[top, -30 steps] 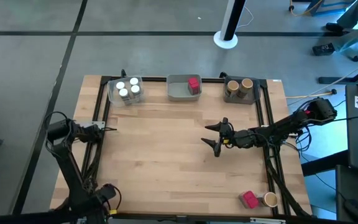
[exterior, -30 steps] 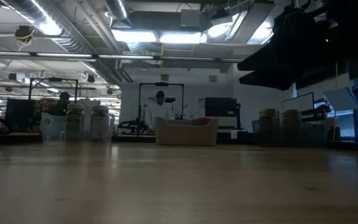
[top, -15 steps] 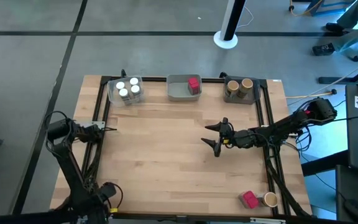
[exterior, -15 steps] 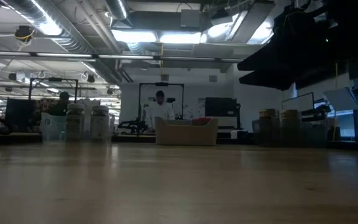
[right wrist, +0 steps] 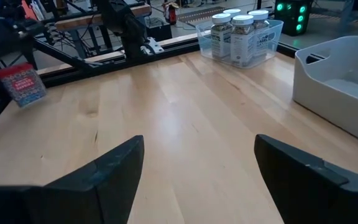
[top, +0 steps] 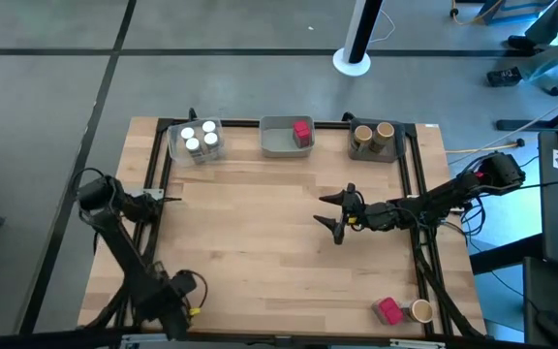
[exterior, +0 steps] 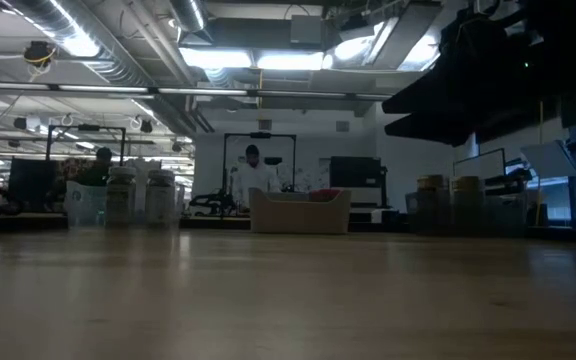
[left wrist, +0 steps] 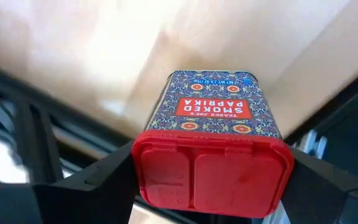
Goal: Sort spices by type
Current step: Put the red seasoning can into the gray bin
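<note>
Left gripper [left wrist: 210,180]: we are seeing its fingers pressed against both sides of a red-lidded smoked paprika tin [left wrist: 211,140]; the jaws have just narrowed from their widest setting onto the tin.
Left arm [top: 114,225]: in the high view it is now standing differently at the left edge of the frame, having leaned inward to the right since a second ago.
Meaning for the task: we are judging that the grasp is completed and a lift is beginning; the tin belongs with the other red tin.
Destination: the middle tray [top: 281,140] at the upper centre of the high view is holding one red tin [top: 301,132].
Right gripper [top: 334,214]: it is hovering wide and empty over the bare table [top: 250,242], right of centre, unchanged over the last second.
Sorted so far: four white-capped jars [top: 200,139] are sitting in the upper-left tray [top: 176,147]; two tan jars [top: 373,133] are sitting in the upper-right tray [top: 376,152].
Remaining: a red tin [top: 388,310] and a tan jar [top: 420,311] are waiting side by side at the lower right of the high view.
</note>
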You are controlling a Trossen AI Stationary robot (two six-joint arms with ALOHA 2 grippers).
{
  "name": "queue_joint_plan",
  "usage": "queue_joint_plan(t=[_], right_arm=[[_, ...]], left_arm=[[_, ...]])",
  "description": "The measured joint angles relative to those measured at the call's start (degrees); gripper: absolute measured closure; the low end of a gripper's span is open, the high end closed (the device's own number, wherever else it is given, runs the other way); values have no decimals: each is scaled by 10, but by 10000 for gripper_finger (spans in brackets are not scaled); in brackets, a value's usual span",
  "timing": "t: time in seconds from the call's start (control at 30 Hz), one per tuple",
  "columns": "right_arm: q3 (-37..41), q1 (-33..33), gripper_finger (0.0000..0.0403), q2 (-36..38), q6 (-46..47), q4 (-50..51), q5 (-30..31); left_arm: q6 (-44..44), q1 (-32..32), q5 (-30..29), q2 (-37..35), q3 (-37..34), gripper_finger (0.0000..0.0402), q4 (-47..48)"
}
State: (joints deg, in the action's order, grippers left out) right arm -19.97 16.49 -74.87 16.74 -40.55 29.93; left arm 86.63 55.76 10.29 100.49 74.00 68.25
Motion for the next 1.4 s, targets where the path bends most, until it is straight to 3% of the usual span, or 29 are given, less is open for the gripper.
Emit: queue_joint_plan(t=[0.2,0.67,0.93,1.4], right_arm=[[0,0,100,0,13,6,-16],[0,1,100,0,28,15,-26],[0,1,100,0,30,17,-26],[0,0,100,0,29,17,-26]], left_arm=[[-94,-74,-61,-35,0,103,15],[-359,-284,-128,-72,10,101,15],[-503,-401,-146,-72,59,100,17],[-672,-582,-174,-61,157,100,-4]])
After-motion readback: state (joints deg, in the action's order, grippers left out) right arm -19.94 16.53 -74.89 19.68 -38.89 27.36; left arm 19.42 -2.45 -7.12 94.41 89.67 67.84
